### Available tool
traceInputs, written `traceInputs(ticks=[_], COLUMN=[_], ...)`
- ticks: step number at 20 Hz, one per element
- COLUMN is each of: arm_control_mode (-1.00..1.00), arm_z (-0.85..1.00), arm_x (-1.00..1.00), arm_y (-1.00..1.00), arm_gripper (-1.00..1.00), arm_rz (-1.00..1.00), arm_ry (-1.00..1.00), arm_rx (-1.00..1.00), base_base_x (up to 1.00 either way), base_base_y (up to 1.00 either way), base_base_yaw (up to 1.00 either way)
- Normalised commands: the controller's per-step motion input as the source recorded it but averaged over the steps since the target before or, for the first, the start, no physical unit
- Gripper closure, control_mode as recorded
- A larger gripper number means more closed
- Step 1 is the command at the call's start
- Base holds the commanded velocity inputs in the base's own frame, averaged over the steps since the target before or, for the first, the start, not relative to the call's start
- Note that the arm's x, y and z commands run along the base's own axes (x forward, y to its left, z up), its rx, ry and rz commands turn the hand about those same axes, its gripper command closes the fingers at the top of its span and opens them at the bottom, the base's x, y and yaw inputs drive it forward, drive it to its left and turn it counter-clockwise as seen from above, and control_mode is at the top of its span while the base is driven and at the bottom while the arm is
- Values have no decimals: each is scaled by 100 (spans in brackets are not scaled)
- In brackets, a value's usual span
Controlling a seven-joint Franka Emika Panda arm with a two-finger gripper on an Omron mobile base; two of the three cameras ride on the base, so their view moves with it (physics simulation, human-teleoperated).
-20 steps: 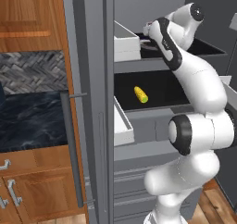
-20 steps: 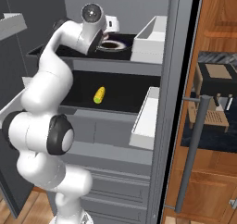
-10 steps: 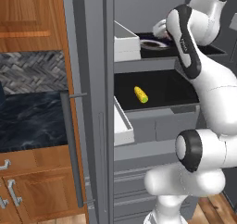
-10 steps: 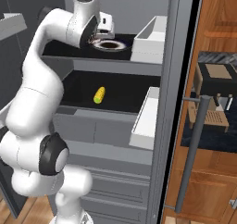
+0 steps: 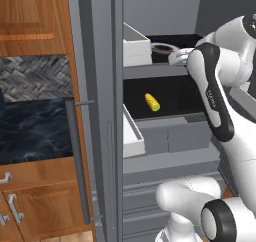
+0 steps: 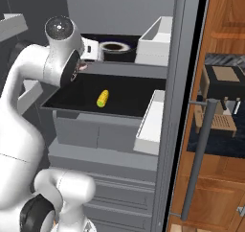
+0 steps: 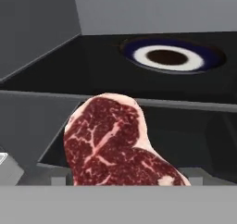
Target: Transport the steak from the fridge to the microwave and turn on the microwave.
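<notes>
The steak (image 7: 118, 144) is filling the near part of the hand view, hanging upright right at the end effector (image 6: 85, 66), which looks to be clamped on it, though its fingers are hidden. It is sitting at the fridge's (image 5: 107, 111) upper shelf edge. Withdrawing calls for pulling straight back, clearing the shelf lip. Farther in: one corn cob (image 5: 152, 102), one blue-rimmed plate (image 7: 170, 56); the white bins are on the open fridge doors.
</notes>
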Motion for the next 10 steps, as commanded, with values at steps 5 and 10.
traceInputs(ticks=[5,10], arm_control_mode=[-100,-100], arm_z=[-8,-51], arm_x=[-100,-99], arm_y=[38,6], arm_gripper=[100,100], arm_rz=[-6,-10], arm_ry=[3,0], arm_rx=[0,0], base_base_x=[0,0], base_base_y=[0,0], base_base_yaw=[0,0])
